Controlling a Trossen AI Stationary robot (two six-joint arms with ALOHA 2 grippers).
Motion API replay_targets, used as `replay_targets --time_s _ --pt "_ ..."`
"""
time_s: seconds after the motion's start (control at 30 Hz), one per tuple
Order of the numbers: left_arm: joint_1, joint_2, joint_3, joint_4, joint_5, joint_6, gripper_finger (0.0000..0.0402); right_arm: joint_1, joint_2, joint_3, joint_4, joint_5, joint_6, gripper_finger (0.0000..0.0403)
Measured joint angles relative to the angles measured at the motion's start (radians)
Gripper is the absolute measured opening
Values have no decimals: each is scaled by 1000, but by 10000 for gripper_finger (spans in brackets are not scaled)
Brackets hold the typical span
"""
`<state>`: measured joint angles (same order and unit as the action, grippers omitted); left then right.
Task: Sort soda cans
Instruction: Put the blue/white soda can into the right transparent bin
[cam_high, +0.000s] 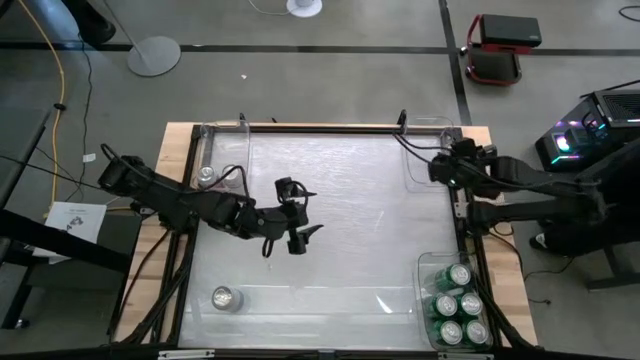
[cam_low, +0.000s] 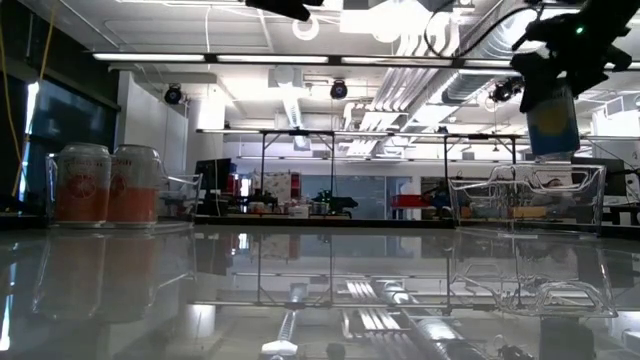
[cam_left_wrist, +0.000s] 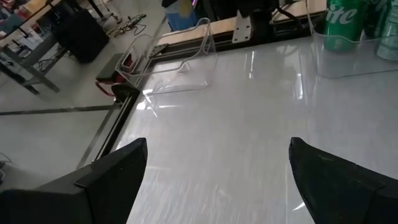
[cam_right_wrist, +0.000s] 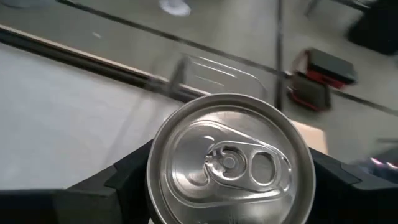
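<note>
My right gripper (cam_high: 441, 168) is at the table's far right corner, shut on a soda can (cam_low: 552, 122) that it holds above a clear bin (cam_low: 525, 195). The can's silver top (cam_right_wrist: 229, 163) fills the right wrist view. My left gripper (cam_high: 299, 214) hangs open over the middle of the table and touches nothing. Several green cans (cam_high: 458, 302) stand upright in the near right bin (cam_high: 424, 266). Two silver-topped cans stand at the far left, another (cam_high: 222, 297) at the near left. In the low view the two far left cans (cam_low: 108, 184) have orange bodies. My right gripper pinches the can's side wall (cam_right_wrist: 153, 186) just below the top rim, one dark finger (cam_right_wrist: 118, 180) on each side. The fingers come in at a slant. The can is upright, hangs below the gripper and is lifted clear over the clear bin.
Clear plastic bins sit at the table's corners: far right (cam_high: 430, 137), far left (cam_high: 222, 135) and near right. A wooden frame (cam_high: 330, 127) borders the glossy white tabletop. Bare tabletop (cam_left_wrist: 249, 118) lies ahead of my left gripper. Monitors and gear stand off the table's right.
</note>
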<state>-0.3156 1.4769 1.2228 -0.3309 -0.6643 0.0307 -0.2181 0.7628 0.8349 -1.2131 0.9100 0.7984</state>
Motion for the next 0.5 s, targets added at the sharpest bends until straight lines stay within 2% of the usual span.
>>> replay_targets --time_s 0.13,0.33,0.5 --pt "3 0 0 0 1 0 367 -132 32 0 84 -64 -107 280" --pt "3 0 0 0 0 10 367 -337 85 0 203 -257 -258 280" --pt "3 0 0 -1 0 26 367 -407 149 0 184 -336 -258 280"
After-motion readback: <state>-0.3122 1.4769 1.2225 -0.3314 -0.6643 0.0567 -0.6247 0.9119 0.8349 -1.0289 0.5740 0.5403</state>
